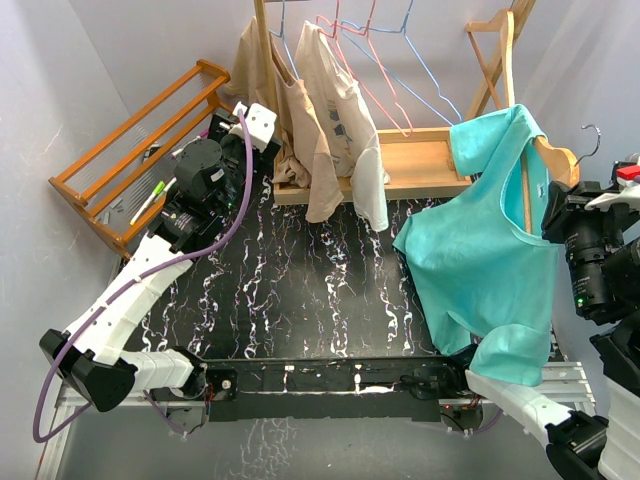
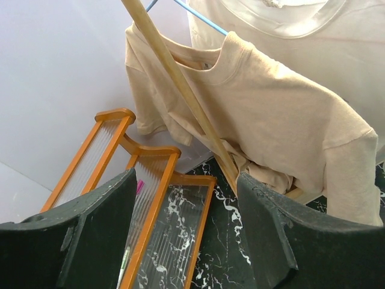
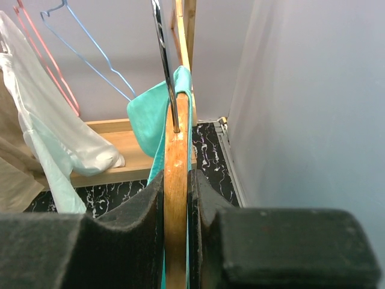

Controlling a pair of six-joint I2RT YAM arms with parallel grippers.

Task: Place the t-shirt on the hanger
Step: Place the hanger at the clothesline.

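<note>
Well, the tabletop (image 1: 300, 290) is black with white marbling, boxed in by pale grey-lilac walls; a slatted orange-wood rack (image 1: 130, 170) leans in the upper left of the overhead view, and a wooden stand (image 1: 420, 160) at top centre carries two beige shirts (image 1: 335, 120) and thin pink and blue wire hangers (image 1: 390, 60) (one shirt droops onto the table). At the right of that view the teal t-shirt (image 1: 480, 260) is draped over the wooden hanger (image 1: 555, 160), its body spilling down across the table's right edge toward the lower right; the metal hook (image 1: 590, 135) pokes up above it. The right claw (image 3: 175, 177) is pinched narrow on the hanger's wooden edge, just below the hook. The left claw (image 2: 185, 180) stands wide with nothing between its fingers, up near the slatted rack and the beige shirts.
</note>
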